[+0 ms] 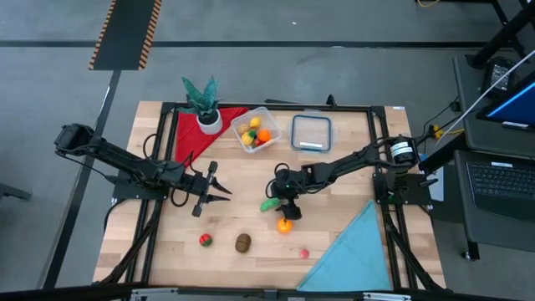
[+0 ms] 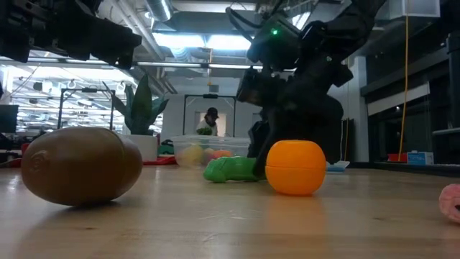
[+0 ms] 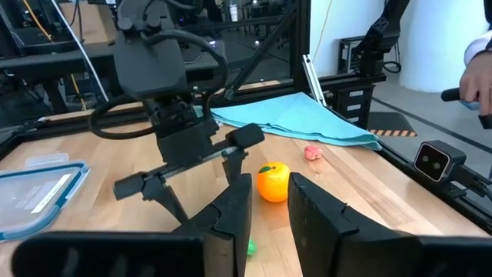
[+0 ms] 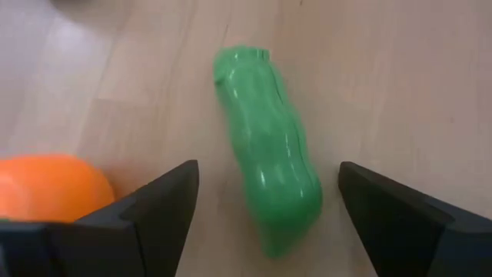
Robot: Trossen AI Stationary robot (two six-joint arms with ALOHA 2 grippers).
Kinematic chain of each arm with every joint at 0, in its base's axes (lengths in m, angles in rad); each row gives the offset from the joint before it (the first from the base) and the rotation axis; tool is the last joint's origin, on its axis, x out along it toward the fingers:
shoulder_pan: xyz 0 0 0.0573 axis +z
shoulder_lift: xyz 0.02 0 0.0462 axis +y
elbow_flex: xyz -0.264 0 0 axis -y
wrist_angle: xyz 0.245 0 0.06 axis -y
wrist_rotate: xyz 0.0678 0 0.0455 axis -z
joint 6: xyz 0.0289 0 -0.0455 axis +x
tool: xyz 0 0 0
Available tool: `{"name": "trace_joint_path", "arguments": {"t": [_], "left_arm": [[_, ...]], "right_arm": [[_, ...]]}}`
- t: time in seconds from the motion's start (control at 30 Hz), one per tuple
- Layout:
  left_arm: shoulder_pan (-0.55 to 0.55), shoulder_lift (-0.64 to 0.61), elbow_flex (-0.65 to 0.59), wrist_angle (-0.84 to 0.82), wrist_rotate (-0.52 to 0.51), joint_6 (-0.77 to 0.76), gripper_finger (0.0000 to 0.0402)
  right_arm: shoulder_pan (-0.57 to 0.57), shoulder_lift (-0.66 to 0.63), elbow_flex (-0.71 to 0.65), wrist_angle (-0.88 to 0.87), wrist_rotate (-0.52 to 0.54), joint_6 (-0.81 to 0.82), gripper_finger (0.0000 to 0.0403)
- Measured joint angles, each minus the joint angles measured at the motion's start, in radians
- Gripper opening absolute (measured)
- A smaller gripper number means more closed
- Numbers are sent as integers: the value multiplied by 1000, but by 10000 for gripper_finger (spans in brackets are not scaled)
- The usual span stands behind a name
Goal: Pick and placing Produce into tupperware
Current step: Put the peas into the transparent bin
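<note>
Right under our right hand [image 4: 265, 211] lies the shiny green toy pepper [image 4: 269, 146], between its wide-spread fingers; next we lower, pinch, then carry it to the clear plastic tub [image 1: 257, 128].

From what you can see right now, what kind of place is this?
Probably a robotics lab or workshop: two arms on a framed wooden table, hazard-striped floor tape, a laptop on a side bench, and open ceiling ducts over more workstations in the low view.
</note>
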Motion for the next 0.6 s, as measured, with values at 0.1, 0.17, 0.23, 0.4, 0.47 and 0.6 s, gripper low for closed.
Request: {"name": "trace_joint_path", "arguments": {"t": [0.1,0.17,0.23,0.4,0.47,0.6], "left_arm": [[0,0,0,1,0,0,73],[0,0,0,0,0,0,70],[0,0,0,1,0,0,67],[1,0,0,1,0,0,59],[1,0,0,1,0,0,56],[1,0,0,1,0,0,50]], "right_arm": [[0,15,1,30,-18,0,316],[0,16,1,35,-22,0,316],[0,17,1,39,-24,0,316],[2,19,1,54,-30,8,314],[4,19,1,52,-30,28,305],[7,20,1,51,-30,48,276]]}}
